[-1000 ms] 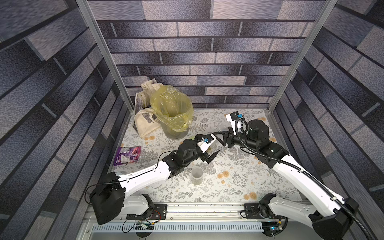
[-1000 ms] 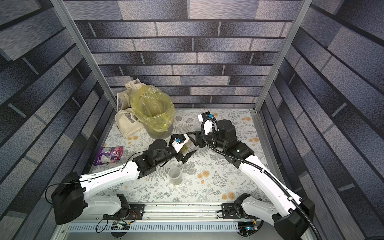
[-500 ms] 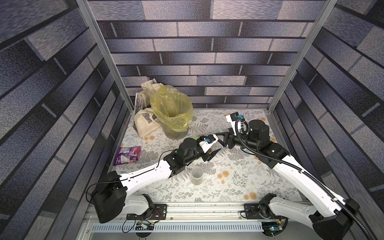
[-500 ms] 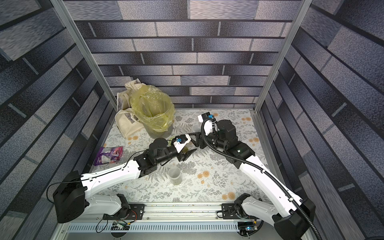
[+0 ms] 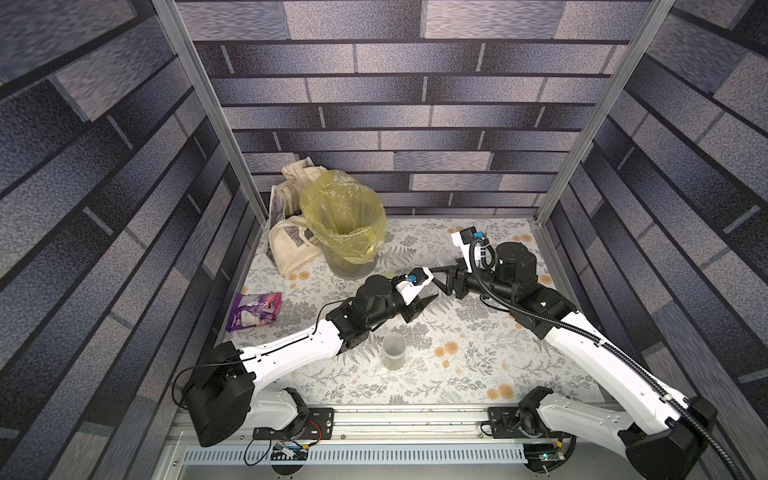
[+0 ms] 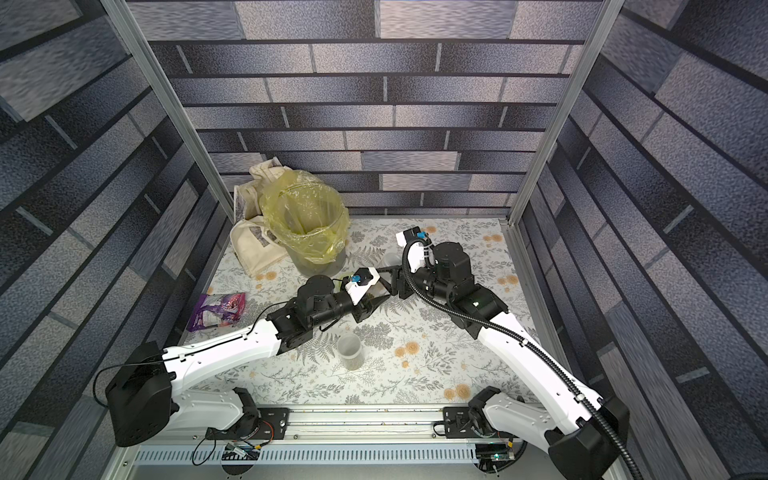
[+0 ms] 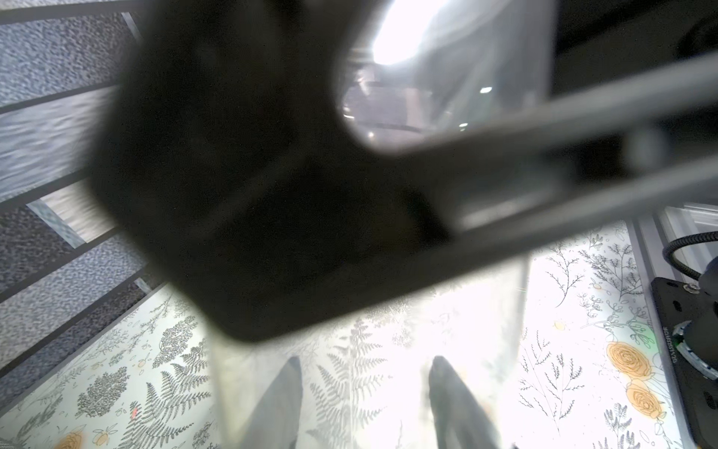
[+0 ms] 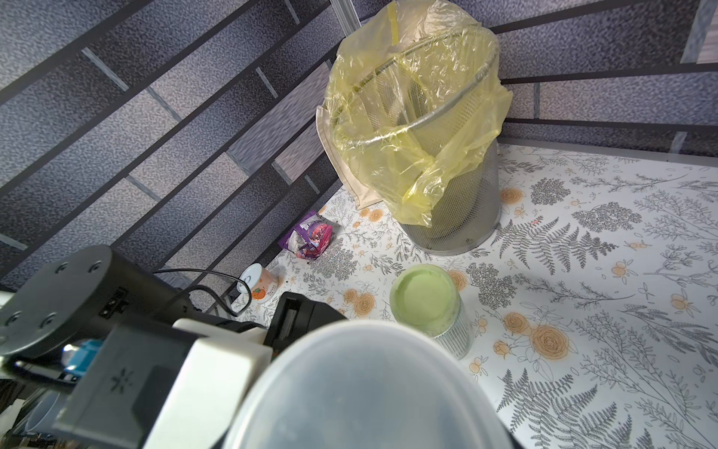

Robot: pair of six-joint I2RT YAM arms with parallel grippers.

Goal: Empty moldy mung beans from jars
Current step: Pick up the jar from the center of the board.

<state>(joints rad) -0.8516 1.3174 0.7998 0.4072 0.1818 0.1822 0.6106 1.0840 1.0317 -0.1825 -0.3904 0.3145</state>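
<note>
**A:** What is hard to make out here?

**B:** The clear jar [image 8: 369, 388], most of all. It is held above the middle of the desk [image 5: 478, 374], between the two arms. In both top views it is only a faint glassy shape. The right wrist view shows its cloudy round lid, cut off by the frame edge. Behind the lid is just a dark blur, so no mung beans can be told apart.

**A:** And the fingers?

**B:** The right fingers [image 5: 444, 279] are clamped on that jar. The left fingers [image 7: 279, 396] are closed on the same jar. In the left wrist view they show only through its clear wall, and a large black blur covers much of that frame.

**A:** Where are the other jars?

**B:** The short jar [image 5: 394, 351] stands upright on the near side of the held one, and I cannot tell what is in it. The green-lidded jar [image 8: 425, 303] stands just beside the mesh bin [image 8: 458, 217] with its yellow bag, at the far left. In the top views the left arm hides nearly all of that jar. A small tin [image 8: 258, 285] near the purple packet [image 5: 255, 309] shows only in the right wrist view.

**A:** Is anything readable?

**B:** Very little. The tin carries a picture of an orange fruit, but its lettering is too small to read. So is the print on the packet and on the cream tote bag [image 5: 286, 249]. A black plate [image 7: 668, 350] has a line of tiny characters that I cannot read.
</note>
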